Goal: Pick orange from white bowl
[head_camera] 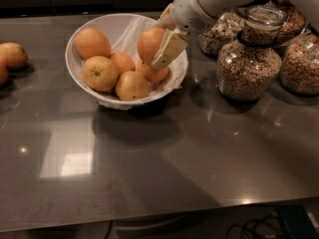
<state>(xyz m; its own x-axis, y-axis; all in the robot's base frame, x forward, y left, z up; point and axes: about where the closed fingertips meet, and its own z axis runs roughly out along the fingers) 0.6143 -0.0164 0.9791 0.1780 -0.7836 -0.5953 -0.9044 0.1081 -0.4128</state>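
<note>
gripper (162, 50) clamped on orange (148, 41), held at right side of white bowl (76, 69), five other oranges (99, 73) in bowl, glass jars (249, 68) right, two loose oranges (12, 55) far left on surface (149, 173)

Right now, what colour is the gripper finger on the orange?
Cream, in the camera view; the gripper grips the orange over the bowl's right side.

**White Arm, Cream Fingers**

The arm (209, 1) is of smooth, rounded white plastic, with a small grille of dots (near the wrist). Its gripper (158, 44), over the white bowl (73, 63) at the orange (148, 41), has flat, cream-coloured fingers (169, 49).
</note>
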